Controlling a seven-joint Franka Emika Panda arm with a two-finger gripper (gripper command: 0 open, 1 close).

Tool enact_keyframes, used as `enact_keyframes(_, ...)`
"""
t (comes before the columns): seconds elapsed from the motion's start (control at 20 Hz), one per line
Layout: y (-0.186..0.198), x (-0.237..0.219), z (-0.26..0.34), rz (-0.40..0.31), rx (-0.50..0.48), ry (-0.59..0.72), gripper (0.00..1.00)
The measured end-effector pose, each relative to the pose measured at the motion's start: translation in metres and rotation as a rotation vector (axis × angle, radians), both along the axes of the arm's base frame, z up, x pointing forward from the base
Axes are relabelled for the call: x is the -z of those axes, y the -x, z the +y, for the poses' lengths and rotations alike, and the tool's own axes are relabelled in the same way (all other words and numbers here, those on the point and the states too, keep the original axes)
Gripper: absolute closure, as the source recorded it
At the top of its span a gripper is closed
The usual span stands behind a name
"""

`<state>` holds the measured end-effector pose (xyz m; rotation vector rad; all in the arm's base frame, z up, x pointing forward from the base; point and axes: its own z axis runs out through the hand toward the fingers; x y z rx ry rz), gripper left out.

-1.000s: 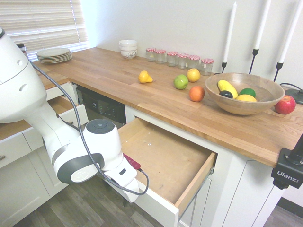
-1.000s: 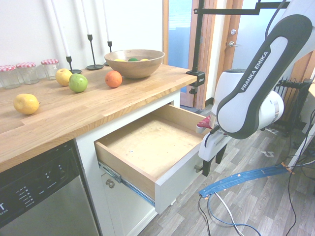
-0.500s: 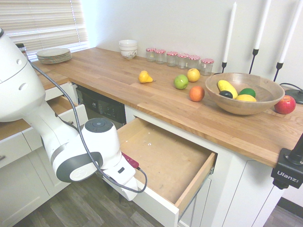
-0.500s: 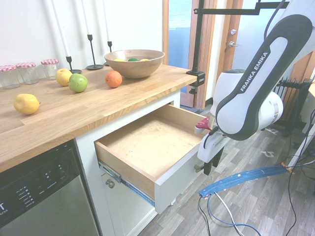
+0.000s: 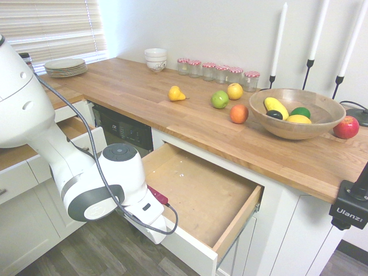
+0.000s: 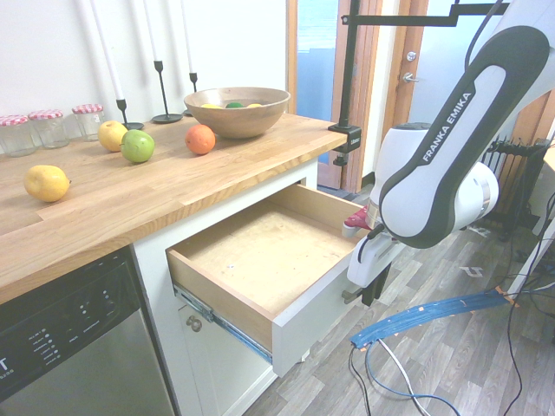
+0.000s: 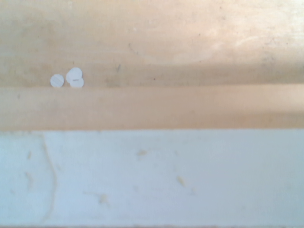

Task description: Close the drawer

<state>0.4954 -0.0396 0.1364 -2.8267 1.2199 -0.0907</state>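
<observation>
White arm (image 6: 451, 130) bent at the elbow, forearm running from 1 o'clock down to 7 o'clock in the second exterior view, from 10 o'clock to 5 o'clock in the first. Wrist (image 5: 121, 167) turned so the round cap faces up. Gripper (image 6: 371, 286) pointing straight down from the hand, at 6 o'clock below the wrist. Dark fingers (image 6: 379, 279) hanging close together, gap between them too hidden to judge. Seen only as a white underside in the first exterior view.
</observation>
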Motion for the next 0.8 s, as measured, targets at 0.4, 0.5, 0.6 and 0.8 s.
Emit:
enact_keyframes(0.4, -0.001, 0.001, 0.001, 0.001, -0.001, -0.001, 1.00)
enact_keyframes(0.5, -0.003, 0.001, 0.001, 0.000, -0.001, -0.001, 1.00)
enact_keyframes(0.6, -0.006, 0.000, 0.001, -0.001, -0.002, -0.002, 1.00)
enact_keyframes(0.8, -0.019, 0.000, 0.001, -0.009, -0.002, -0.004, 1.00)
